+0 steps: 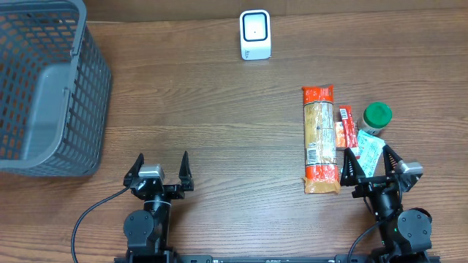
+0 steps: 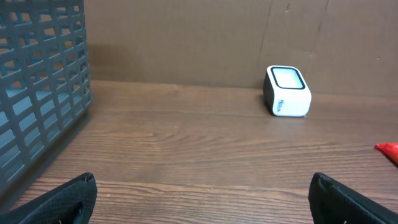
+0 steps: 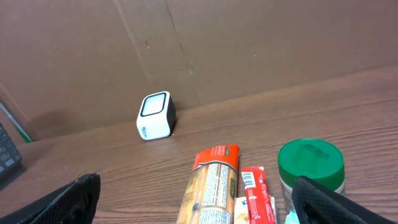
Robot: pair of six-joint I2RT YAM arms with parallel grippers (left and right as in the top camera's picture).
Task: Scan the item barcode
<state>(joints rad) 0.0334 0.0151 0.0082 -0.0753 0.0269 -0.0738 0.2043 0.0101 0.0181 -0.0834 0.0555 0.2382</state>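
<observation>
Your left end effector point(image 1: 162, 155) has its fingers spread wide and holds nothing. It sits to the left of the scanner point(image 1: 255, 34) and on the near side of it, well apart from it. Your right end effector point(image 1: 367, 150) is also spread wide and empty, to the right of the scanner and nearer the arms.

The scanner stands on the bench point(image 1: 219, 109) by the far edge, its dark-rimmed window tilted upward. The goods lie right of the scanner and nearer than it:
- A long packet point(image 1: 320, 139) with red ends lies lengthwise, with a white label facing up. The print is too small to read.
- A small red packet point(image 1: 344, 126) lies against the long packet's right side.
- A green-lidded jar point(image 1: 378, 117) stands just right of the small red packet.
- A pale packet point(image 1: 369, 151) lies partly under the right fingers.

A grey basket point(image 1: 44, 88) sits well left of the scanner.
</observation>
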